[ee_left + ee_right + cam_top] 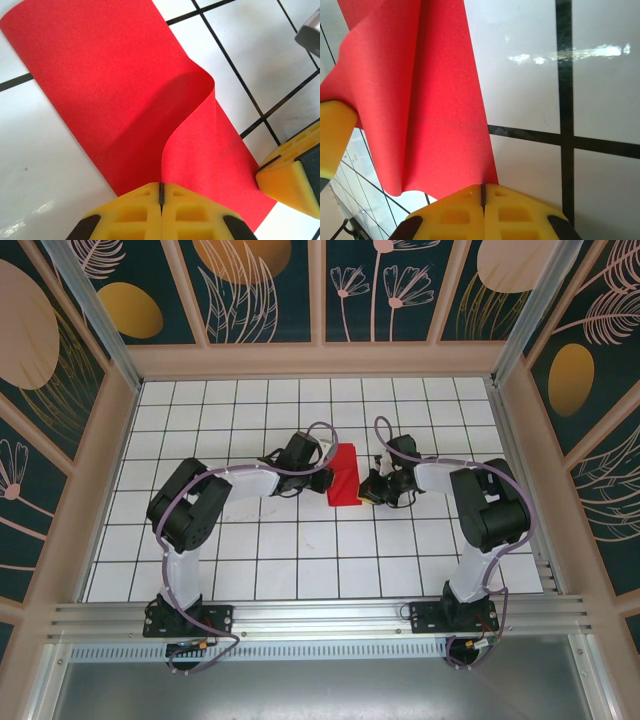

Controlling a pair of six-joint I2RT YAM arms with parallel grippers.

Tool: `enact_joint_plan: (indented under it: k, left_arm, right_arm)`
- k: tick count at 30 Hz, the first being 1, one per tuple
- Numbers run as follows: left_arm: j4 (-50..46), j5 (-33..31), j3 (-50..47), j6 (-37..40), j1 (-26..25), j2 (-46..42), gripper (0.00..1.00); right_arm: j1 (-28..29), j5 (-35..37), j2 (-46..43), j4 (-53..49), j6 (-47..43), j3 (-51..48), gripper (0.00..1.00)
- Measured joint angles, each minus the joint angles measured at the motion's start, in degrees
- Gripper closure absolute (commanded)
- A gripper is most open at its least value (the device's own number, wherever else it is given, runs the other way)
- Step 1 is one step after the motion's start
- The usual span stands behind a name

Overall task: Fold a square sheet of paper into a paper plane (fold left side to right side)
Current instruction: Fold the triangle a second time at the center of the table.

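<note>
Paper [343,476]: flat mid-tabletop [300,550], caught between the two tools, well out from the arm bases. From above, a narrow red strip, long axis running from near end to far end, away from the bases, barely slanted. No nose or point yet, so aimed nowhere in particular; both short ends square.

Left tool [325,480]: against the paper's left long side, about halfway along. Closed, fingers [135,210] pressed together, pinching an edge of the upper layer, lifted off the sheet in a soft curve rather than creased flat. Lower layer spread flat on the tabletop beyond it.

Right tool [367,490]: against the paper's right long side, toward the near end. Also closed, pinching the paper's edge at the seam of its fingers [515,210], red sheet bulging upward beyond it toward the left tool.

Key relation, as a judgement: fold line parallel to the long axis, travel across it, left to right. Both tools touching the paper, neither nearer. Loose layer held by the left tool, so probably that one to carry across toward the paper's right side, right tool anchoring. Risk: thin sheet buckling or skewing off the edge line.
</note>
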Motion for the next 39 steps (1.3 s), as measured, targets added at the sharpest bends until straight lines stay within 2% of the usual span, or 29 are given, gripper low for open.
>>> enact_joint_plan:
  k: [39]
  left_arm:
    - [0.0, -1.2, 0.8, 0.2, 0.0, 2.5, 0.95]
  right_arm:
    - [0.1, -0.1, 0.7, -1.2, -1.0, 1.0, 0.93]
